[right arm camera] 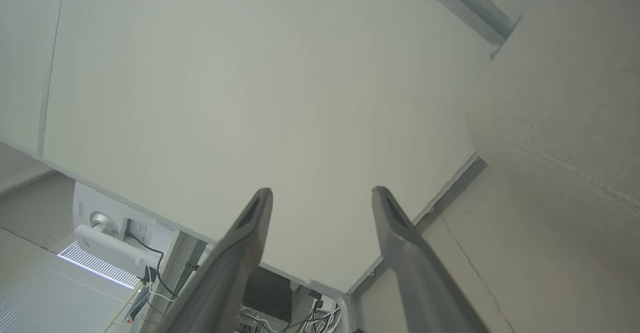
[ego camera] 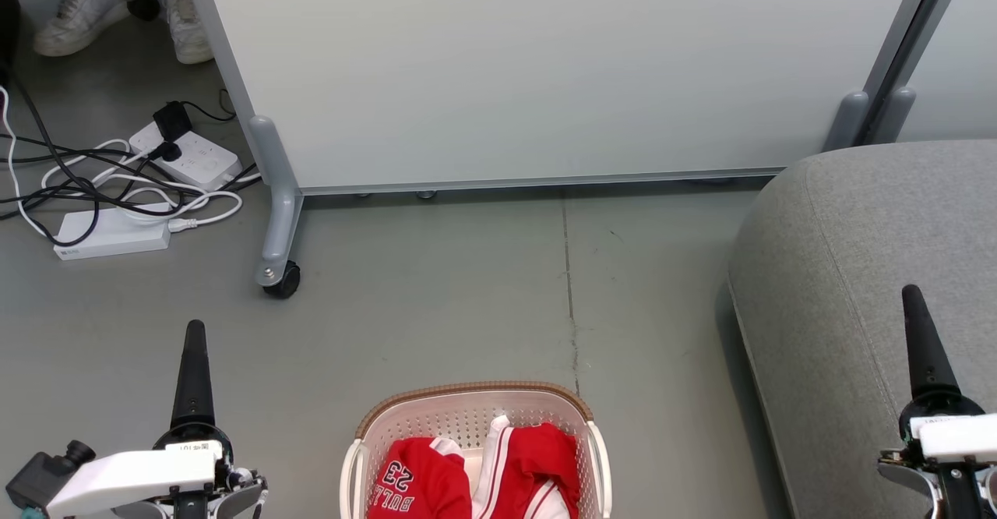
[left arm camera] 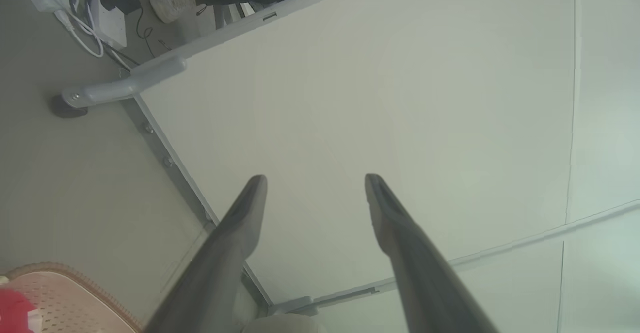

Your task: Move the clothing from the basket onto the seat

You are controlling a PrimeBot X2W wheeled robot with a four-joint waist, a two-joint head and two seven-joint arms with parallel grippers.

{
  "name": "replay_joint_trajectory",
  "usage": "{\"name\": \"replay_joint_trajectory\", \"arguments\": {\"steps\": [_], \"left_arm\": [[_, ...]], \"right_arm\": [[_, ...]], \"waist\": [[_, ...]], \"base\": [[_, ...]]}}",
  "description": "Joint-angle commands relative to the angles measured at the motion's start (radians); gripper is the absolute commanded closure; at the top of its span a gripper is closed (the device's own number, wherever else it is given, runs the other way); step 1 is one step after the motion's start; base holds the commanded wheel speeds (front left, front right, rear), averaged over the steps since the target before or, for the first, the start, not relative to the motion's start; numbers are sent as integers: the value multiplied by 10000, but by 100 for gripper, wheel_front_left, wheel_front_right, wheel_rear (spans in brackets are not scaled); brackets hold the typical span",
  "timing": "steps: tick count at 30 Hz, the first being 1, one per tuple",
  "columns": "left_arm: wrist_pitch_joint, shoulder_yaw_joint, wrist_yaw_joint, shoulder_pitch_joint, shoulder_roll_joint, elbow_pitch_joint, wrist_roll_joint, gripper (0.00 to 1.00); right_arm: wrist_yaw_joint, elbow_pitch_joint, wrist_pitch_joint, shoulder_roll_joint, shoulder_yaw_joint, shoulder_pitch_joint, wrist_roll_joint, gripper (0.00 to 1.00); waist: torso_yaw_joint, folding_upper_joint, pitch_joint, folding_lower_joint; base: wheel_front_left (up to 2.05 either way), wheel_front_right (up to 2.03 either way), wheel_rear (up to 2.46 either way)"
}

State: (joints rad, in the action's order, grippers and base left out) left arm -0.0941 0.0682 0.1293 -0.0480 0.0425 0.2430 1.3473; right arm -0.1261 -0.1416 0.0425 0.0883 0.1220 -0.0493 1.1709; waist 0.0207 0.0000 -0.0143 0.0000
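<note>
In the head view we read "BULLS 23", upside down in white, on the red clothing (ego camera: 545, 464) in the basket (ego camera: 467, 389), right of the left gripper (ego camera: 194, 347) and left of the right gripper (ego camera: 919, 332), which shows against the seat (ego camera: 841, 270). At the left wrist the fingers (left arm camera: 230, 243) spread wide, holding nothing, with the basket at their lower left. At the right wrist the fingers (right arm camera: 235, 253) also gape wide, with the seat to their right.

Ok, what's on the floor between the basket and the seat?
Bare grey floor, going by the head view; nothing lies between the basket and the seat.
</note>
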Motion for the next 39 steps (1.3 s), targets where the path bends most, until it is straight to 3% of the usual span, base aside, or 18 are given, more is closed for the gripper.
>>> {"name": "replay_joint_trajectory", "arguments": {"steps": [1,8,9,11,27,33,39], "left_arm": [[-99,117,9,-202,46,-237,-411,0],[-285,2,11,-156,54,-883,-1561,0],[-389,67,-31,-140,56,-1335,-2431,0],[-429,-24,-145,-128,57,-1605,-2963,0],[-768,-1720,-1577,106,66,-2890,-6594,0],[-918,-2817,-2103,169,70,-2782,-8628,0],[-1032,-3415,-2714,129,75,-2478,-9842,0]], "right_arm": [[-34,276,154,152,-45,-282,-608,0],[-38,854,389,408,-473,-405,-2910,0],[-41,1060,524,361,-534,-456,-3721,0],[-42,1164,583,381,-579,-496,-4109,0],[-49,1447,1031,513,-1088,-496,-6558,0],[-52,1397,1215,666,-1478,-495,-7568,0],[-53,1171,1361,647,-1647,-415,-8401,0]], "waist": [[15,0,-3,0],[68,0,-2,0],[88,0,11,0],[97,0,18,0],[126,0,29,0],[121,0,25,0],[114,0,2,0]], "base": [[0,0,0],[0,0,0],[0,0,0],[0,0,0],[0,0,0],[0,0,0],[0,0,0]]}}
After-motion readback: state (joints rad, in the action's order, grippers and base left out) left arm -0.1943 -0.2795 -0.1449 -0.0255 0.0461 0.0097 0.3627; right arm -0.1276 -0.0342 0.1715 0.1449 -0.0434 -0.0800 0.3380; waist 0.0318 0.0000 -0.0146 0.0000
